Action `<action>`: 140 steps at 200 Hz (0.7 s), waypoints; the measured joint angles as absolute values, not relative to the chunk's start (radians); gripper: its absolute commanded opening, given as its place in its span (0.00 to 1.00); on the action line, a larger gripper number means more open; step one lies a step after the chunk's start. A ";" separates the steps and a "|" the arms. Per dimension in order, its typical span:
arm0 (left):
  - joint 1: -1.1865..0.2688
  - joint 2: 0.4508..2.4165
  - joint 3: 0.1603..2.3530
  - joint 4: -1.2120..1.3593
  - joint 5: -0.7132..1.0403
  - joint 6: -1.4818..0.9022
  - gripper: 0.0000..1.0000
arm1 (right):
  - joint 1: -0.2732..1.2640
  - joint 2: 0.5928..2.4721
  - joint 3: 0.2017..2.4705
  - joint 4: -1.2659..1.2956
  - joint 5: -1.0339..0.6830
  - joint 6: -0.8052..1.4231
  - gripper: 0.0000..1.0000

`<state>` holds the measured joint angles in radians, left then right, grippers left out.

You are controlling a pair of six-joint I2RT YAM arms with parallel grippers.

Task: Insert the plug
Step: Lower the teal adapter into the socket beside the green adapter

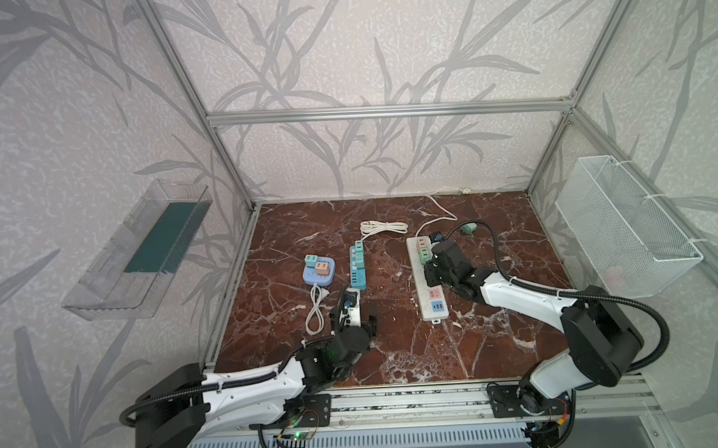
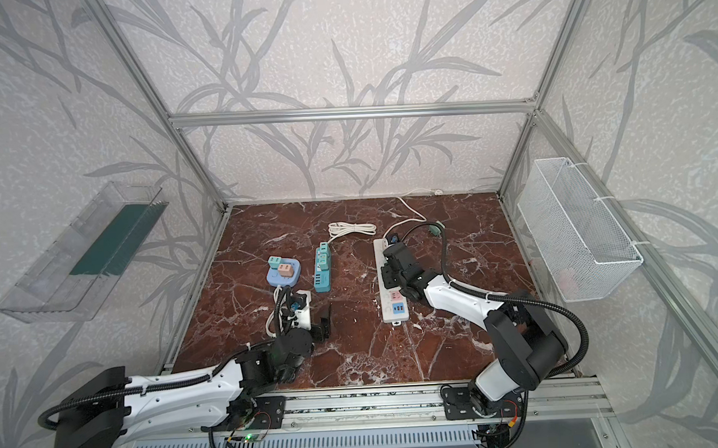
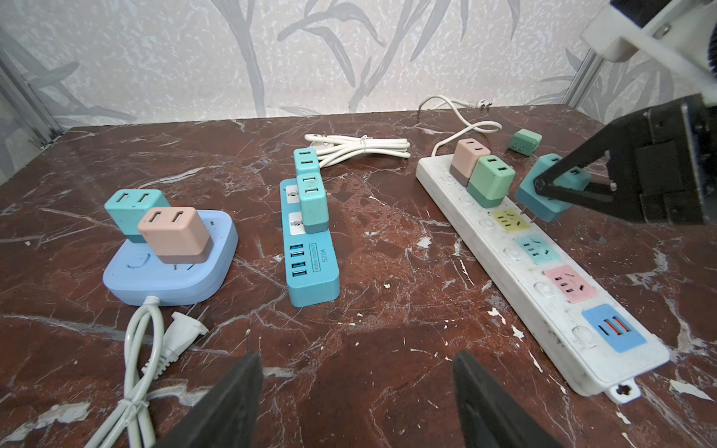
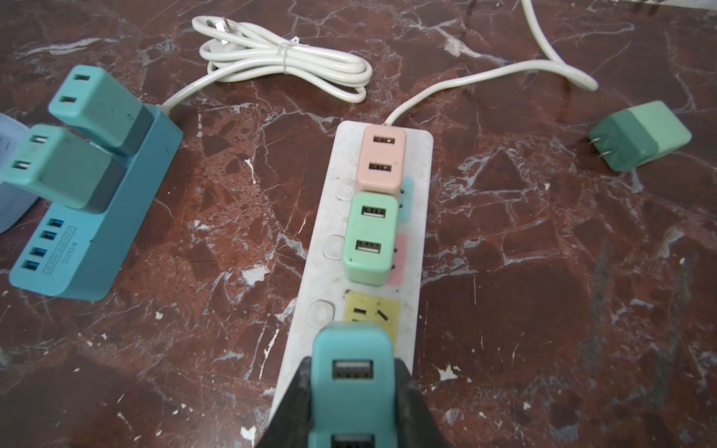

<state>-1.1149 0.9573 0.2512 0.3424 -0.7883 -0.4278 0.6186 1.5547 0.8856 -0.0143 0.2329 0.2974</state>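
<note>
Right pincer (image 4: 353,403) clamped on teal plug (image 3: 541,207) — prongs hover just above the yellow socket (image 3: 509,219) of white power strip (image 3: 485,240), right side of surface (image 3: 388,310). Plug looks tilted; pressing down could miss the slots or shove the unheld strip. Left pincer (image 3: 357,372) gapes empty — near left.

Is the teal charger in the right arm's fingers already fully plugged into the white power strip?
No, the teal charger has bare prongs showing above the power strip near its yellow socket.
</note>
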 measured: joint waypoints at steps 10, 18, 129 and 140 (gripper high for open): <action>-1.112 0.934 0.244 0.334 -0.789 -0.426 0.78 | 0.615 1.569 0.890 -0.004 0.236 0.301 0.00; -1.110 0.913 0.238 0.326 -0.789 -0.423 0.78 | 0.613 1.581 0.896 -0.004 0.235 0.305 0.00; -1.092 0.702 0.199 0.258 -0.796 -0.402 0.78 | 0.608 1.664 0.962 -0.047 0.288 0.372 0.00; -1.092 0.693 0.198 0.256 -0.796 -0.402 0.78 | 0.608 1.664 0.963 -0.054 0.288 0.377 0.00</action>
<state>-1.0916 0.6930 0.1982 0.2558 -0.7956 -0.4023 0.6083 1.6642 0.9634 -0.0536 0.2882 0.3771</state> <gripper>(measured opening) 0.778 0.287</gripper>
